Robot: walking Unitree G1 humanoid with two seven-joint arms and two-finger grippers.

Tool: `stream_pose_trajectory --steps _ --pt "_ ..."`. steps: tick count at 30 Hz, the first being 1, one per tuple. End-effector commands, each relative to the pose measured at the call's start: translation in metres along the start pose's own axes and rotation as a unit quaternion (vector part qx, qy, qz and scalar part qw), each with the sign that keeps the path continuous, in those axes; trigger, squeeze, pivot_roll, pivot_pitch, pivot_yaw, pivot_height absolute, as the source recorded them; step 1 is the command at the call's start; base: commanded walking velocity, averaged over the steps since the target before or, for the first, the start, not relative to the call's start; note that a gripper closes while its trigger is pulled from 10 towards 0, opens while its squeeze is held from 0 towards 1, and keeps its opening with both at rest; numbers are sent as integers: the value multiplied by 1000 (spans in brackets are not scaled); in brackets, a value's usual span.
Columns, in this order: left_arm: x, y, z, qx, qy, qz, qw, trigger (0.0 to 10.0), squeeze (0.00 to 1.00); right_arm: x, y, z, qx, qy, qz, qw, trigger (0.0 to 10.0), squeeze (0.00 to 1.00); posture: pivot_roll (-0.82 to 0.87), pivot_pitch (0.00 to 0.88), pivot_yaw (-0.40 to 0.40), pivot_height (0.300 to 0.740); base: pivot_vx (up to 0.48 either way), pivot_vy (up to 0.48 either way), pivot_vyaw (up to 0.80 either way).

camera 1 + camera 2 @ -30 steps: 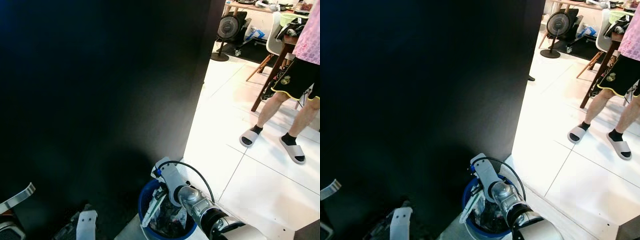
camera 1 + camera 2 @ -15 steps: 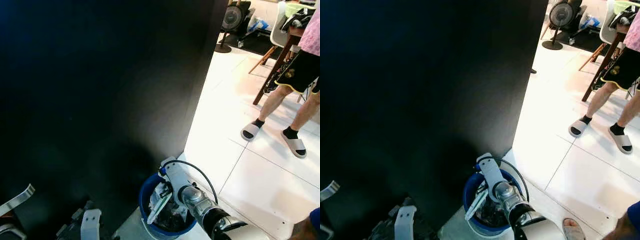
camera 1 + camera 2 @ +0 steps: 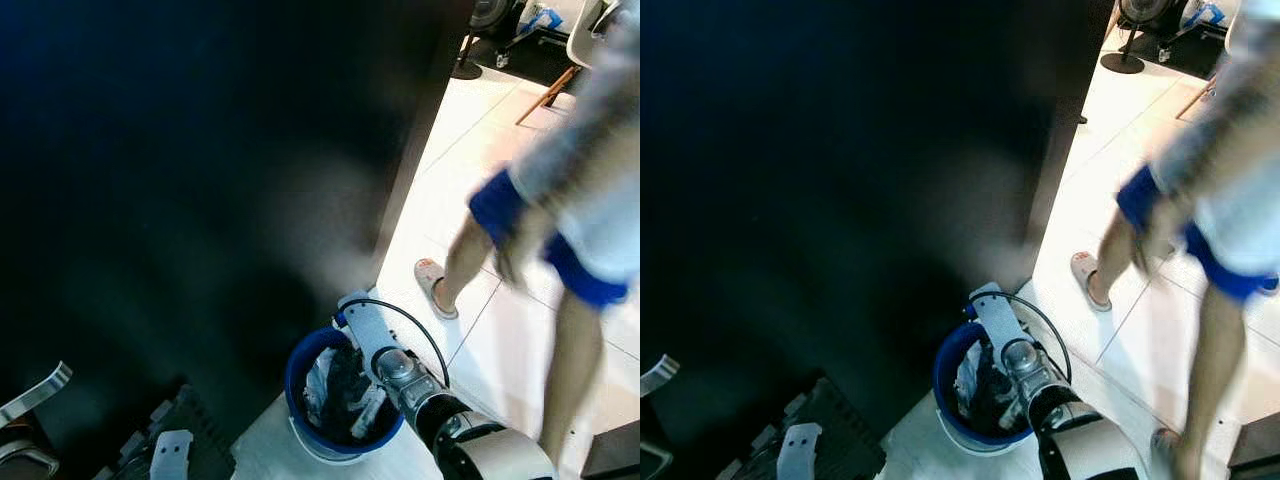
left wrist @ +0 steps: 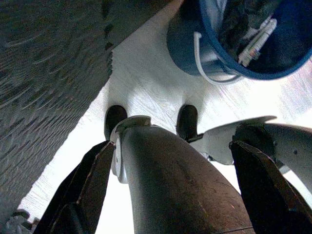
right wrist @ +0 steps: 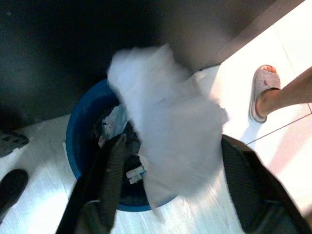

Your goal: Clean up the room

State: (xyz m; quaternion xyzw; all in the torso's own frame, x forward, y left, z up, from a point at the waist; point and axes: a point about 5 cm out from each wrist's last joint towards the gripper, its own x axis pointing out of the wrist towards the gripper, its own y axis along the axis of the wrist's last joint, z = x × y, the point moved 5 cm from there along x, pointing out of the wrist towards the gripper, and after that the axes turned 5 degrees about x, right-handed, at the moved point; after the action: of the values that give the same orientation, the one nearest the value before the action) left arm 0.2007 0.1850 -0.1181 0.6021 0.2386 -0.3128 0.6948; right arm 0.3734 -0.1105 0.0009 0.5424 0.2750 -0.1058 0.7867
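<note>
The right gripper (image 5: 168,195), fingers spread wide with a blurred white wrapper (image 5: 165,126) loose between them, hangs directly above the blue bin (image 3: 300,375) (against the dark wall).

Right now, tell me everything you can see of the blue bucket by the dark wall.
The blue bucket is a round plastic pail with a thick rim, standing upright on the pale floor against the foot of the dark wall. A thin white handle hangs down its outside. It is packed with rubbish: crumpled white and dark wrappers. The right end effector hangs just above its mouth with a blurred piece of white plastic between its fingers. A dark ridged mat lies beside it.
</note>
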Motion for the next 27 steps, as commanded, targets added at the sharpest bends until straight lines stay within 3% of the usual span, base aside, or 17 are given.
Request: stream_pose_trajectory --steps 1,5,14,15,18,19,21,23,24,26,27 --pt "-7 -19 -5 -7 3 -30 1000 10000 0 -1 -13 -3 -7 4 -21 1000 10000 1000 141 218 -30 740 0 0 0" --pt "-5 -16 -3 -5 -2 -28 1000 10000 0 -4 -33 0 -12 1 -49 999 10000 1000 128 201 -29 740 0 0 0" --pt "1 -3 3 -4 -11 -15 1000 10000 0 -8 -51 9 7 -9 -76 997 10000 1000 111 162 -30 740 0 0 0" --pt "2 0 3 -5 -11 -13 1000 10000 0 -10 -57 11 13 -10 -84 996 10000 0 102 152 -29 740 0 0 0" --pt "5 3 5 2 -13 -21 1000 10000 0 -19 -90 20 33 -21 -127 991 10000 0 82 131 -24 740 0 0 0" --pt "5 3 5 2 -13 -21 1000 10000 0 -19 -90 20 33 -21 -127 991 10000 0 82 131 -24 740 0 0 0" --pt "7 -2 7 15 -4 -46 999 10000 0 -32 -123 31 49 -45 -171 983 10000 0 62 115 -18 740 0 0 0" --pt "8 -10 12 28 -1 -76 997 10000 0 -55 -171 43 97 -81 -230 965 10000 0 16 84 -3 740 0 0 0" --pt "8 -10 12 28 -1 -76 997 10000 0 -55 -171 43 97 -81 -230 965 10000 0 16 84 -3 740 0 0 0" --pt "9 -15 16 43 -2 -94 995 10000 0 -73 -199 50 137 -105 -262 950 10000 0 3 73 2 740 -165 0 0" --pt "9 -15 16 43 -2 -94 995 10000 0 -73 -199 50 137 -105 -262 950 10000 0 3 73 2 740 -330 0 0"
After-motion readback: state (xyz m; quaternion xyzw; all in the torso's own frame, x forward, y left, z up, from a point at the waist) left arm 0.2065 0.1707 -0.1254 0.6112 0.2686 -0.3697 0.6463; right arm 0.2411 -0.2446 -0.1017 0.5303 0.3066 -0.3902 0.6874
